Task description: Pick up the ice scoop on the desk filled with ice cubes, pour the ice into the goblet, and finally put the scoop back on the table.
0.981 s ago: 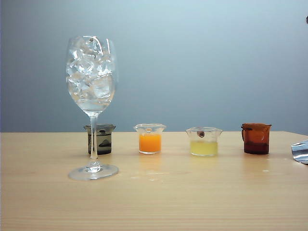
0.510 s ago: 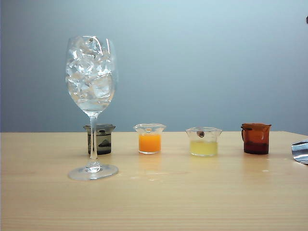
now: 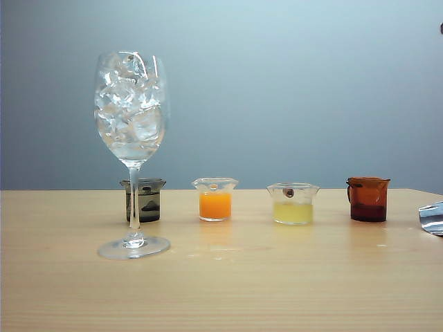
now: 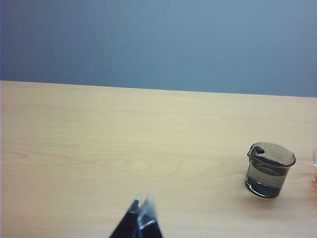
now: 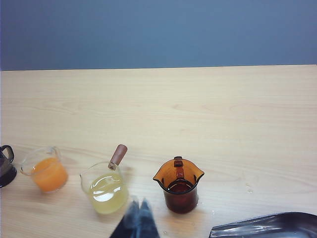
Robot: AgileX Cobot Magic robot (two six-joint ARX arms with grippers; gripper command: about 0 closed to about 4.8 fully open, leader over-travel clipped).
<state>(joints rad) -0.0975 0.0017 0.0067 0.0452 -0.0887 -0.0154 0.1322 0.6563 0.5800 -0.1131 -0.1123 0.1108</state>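
Stainless-steel ice scoop (image 5: 265, 225) lies on the light-wood bench (image 3: 277, 290), with the goblet (image 3: 131, 152) full of ice.

Only the scoop's shiny trough bowl shows, at the right edge of the exterior view, near the brown beaker (image 5: 179, 184); its long axis runs roughly level across the right wrist view, and the handle is out of frame, so its pointing direction cannot be told. Goblet stands upright on the left, clear ice cubes (image 3: 128, 104) packed to the rim, just in front of the grey beaker (image 3: 144, 200). Left end effector (image 4: 140, 215) hovers over bare bench, fingers together, holding nothing. Right end effector (image 5: 138, 215) hovers short of the yellow beaker (image 5: 105, 188), fingers closed, empty, apart from the scoop.
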